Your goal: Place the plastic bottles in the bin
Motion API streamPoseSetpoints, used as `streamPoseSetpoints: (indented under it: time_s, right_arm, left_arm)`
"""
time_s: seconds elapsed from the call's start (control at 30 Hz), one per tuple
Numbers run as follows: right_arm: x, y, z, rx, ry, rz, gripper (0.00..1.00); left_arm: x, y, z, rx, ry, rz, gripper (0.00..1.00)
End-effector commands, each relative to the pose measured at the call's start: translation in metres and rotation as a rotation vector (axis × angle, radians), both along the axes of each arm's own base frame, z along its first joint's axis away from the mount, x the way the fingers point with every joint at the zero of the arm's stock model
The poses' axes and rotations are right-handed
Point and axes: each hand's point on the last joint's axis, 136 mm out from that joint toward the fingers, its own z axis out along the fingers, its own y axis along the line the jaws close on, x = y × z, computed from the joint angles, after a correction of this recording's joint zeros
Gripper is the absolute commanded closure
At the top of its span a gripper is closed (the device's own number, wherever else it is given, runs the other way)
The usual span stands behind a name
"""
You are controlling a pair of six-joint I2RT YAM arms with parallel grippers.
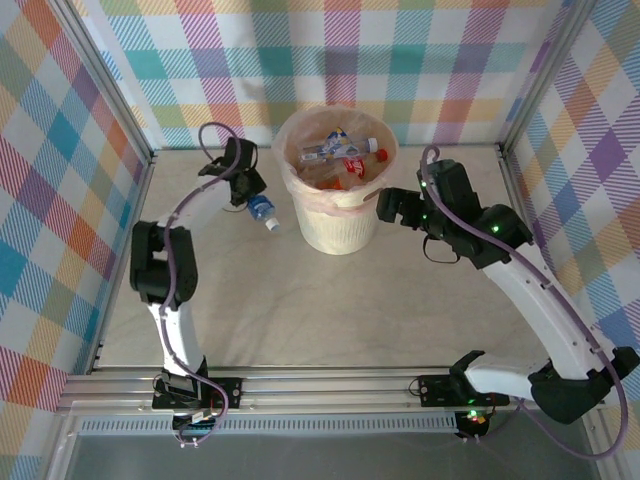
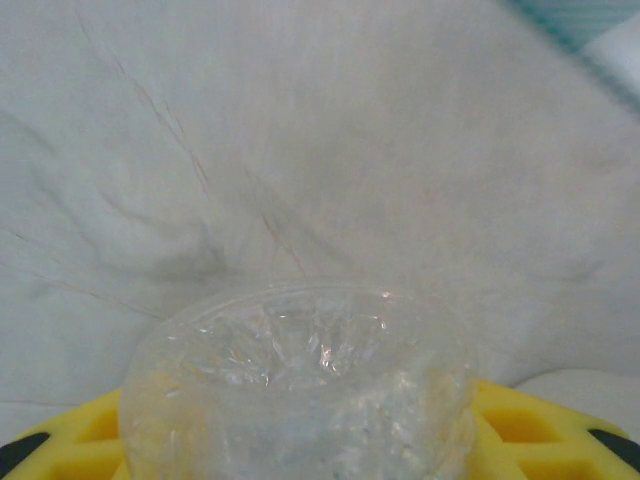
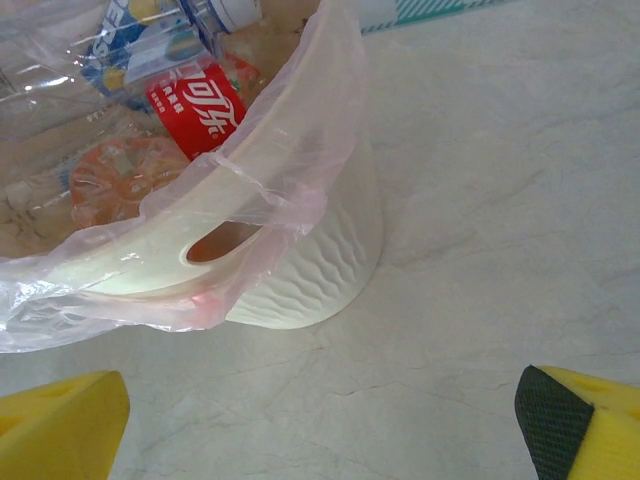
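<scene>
A clear plastic bottle (image 1: 262,211) with a blue label and white cap is held in the air just left of the bin (image 1: 338,235), a cream-white bucket lined with a pinkish bag. My left gripper (image 1: 247,187) is shut on that bottle. In the left wrist view its clear ribbed base (image 2: 300,390) sits between the yellow fingers (image 2: 540,440). Several bottles (image 1: 340,160) lie inside the bin, among them a red-labelled one (image 3: 200,110). My right gripper (image 1: 392,208) hangs open beside the bin's right wall (image 3: 310,280), its yellow fingertips (image 3: 60,425) wide apart with nothing between them.
The beige marbled tabletop (image 1: 300,310) is bounded by metal frame rails and plaid walls (image 1: 60,200). The bin stands near the back centre, between both arms.
</scene>
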Motion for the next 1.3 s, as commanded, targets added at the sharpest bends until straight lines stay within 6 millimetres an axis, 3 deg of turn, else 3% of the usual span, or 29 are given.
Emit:
streamPoseSetpoints:
  time_s: [0.0, 0.13, 0.33, 0.43, 0.6, 0.83, 0.97, 1.07, 1.27]
  right_arm:
    - [-0.001, -0.007, 0.006, 0.010, -0.035, -0.022, 0.00]
    - [-0.002, -0.008, 0.005, 0.020, -0.044, -0.026, 0.00]
    - [-0.001, -0.008, 0.001, 0.022, -0.046, -0.033, 0.00]
    - [-0.001, -0.010, -0.002, 0.021, -0.045, -0.043, 0.00]
    - [-0.004, -0.021, -0.004, 0.015, -0.056, -0.090, 0.00]
    - [-0.014, -0.043, -0.009, 0.019, -0.052, -0.170, 0.00]
    - [-0.022, -0.050, -0.011, 0.043, -0.067, -0.191, 0.00]
    - [-0.026, -0.054, -0.012, 0.058, -0.078, -0.197, 0.00]
    - [-0.033, -0.059, -0.012, 0.055, -0.076, -0.202, 0.00]
  left_arm:
    - [-0.013, 0.024, 0.072, 0.134, -0.145, -0.018, 0.59]
    - [-0.029, 0.024, 0.141, 0.178, -0.306, -0.087, 0.59]
    - [-0.065, 0.003, 0.246, 0.217, -0.588, -0.226, 0.59]
    - [-0.080, -0.016, 0.283, 0.236, -0.688, -0.301, 0.59]
    - [-0.101, -0.071, 0.327, 0.296, -0.852, -0.492, 0.62]
    - [-0.113, -0.156, 0.348, 0.426, -0.963, -0.764, 0.62]
    - [-0.110, -0.204, 0.349, 0.549, -0.992, -0.892, 0.63]
    - [-0.099, -0.231, 0.342, 0.617, -0.993, -0.956, 0.63]
    - [-0.089, -0.273, 0.302, 0.702, -0.910, -1.107, 0.61]
